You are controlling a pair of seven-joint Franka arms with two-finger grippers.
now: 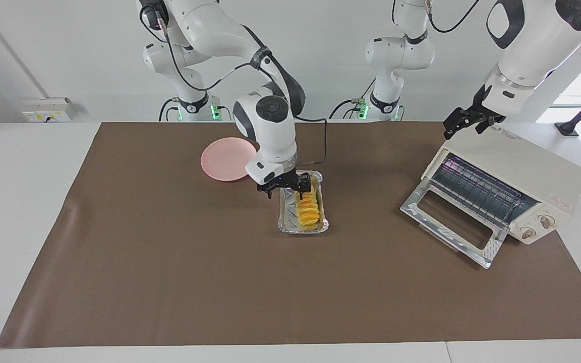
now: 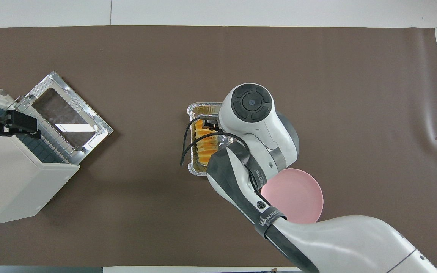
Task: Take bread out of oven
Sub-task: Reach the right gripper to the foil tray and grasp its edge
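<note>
On the robots' left, the left tool (image 1: 464, 122) hangs above the top of the oven (image 1: 517, 174), by its front edge; its fingers stand apart and hold nothing. The oven sits at the left arm's end of the surface (image 1: 169, 282), turned at an angle, its glass door (image 1: 452, 222) dropped flat onto the brown mat so the wire rack (image 1: 477, 189) lies bare. Judging by the empty rack, the door was left down because the bread had to come out, and this arm now looks to be waiting clear of the opening.

Toward the middle of the surface stands a foil tray (image 1: 284, 214), and the bread (image 1: 307, 210) lies in it, along the side toward the oven. So the bread is already out of the oven, well apart from it.

The right tool (image 1: 286, 187) is down at the tray's end farthest from the robots, open, with its fingers around or just over that end of the loaf; whether they touch it I cannot tell. The low, spread pose suggests it is set to pinch the loaf across its narrow width.

A pink plate (image 1: 222, 159) rests beside the tray, toward the right arm's end and nearer the robots, probably the place meant for the bread.
</note>
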